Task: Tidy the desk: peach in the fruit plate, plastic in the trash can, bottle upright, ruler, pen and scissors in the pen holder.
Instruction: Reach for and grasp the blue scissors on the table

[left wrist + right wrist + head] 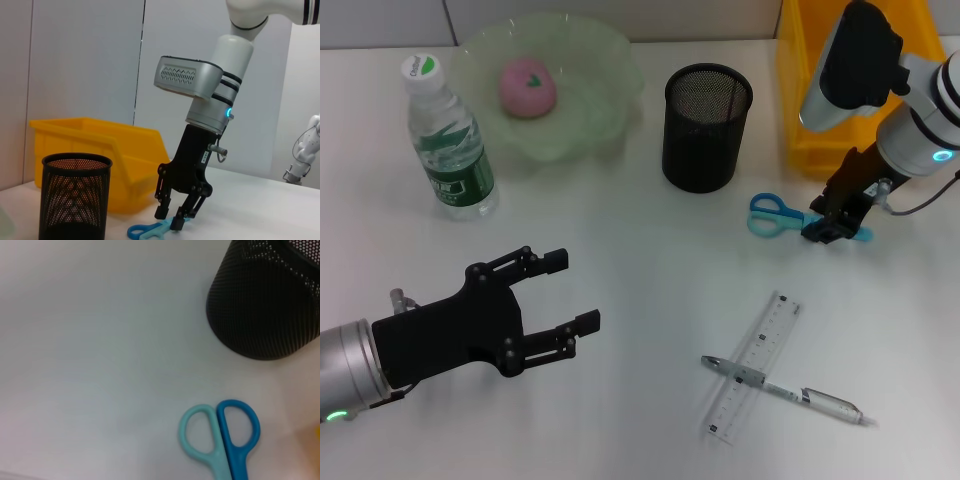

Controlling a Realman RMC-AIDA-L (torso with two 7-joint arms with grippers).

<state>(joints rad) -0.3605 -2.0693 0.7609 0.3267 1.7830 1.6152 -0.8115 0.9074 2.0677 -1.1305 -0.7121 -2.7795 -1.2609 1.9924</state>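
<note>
I have my right gripper (832, 226) down over the scissors (772, 215) on the desk (650, 280), right of the holder (707, 127), fingers narrow around the blades. They look light, stiff and slippery, so I'd pinch mid-blade. My left gripper (565, 295) waits wide open, near left.

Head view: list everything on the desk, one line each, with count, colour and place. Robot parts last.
water bottle: one, clear with green label and white cap, upright at far left
fruit plate: one, pale green, far centre-left
peach: one, pink, inside the fruit plate
pen holder: one, black mesh, far centre
yellow bin: one, yellow, far right
scissors: one pair, blue and light blue handles, right of centre, under the right gripper
ruler: one, clear, near right
pen: one, silver, lying across the ruler
left gripper: black, fingers open, near left above bare desk
right gripper: black, down on the scissors' blades
</note>
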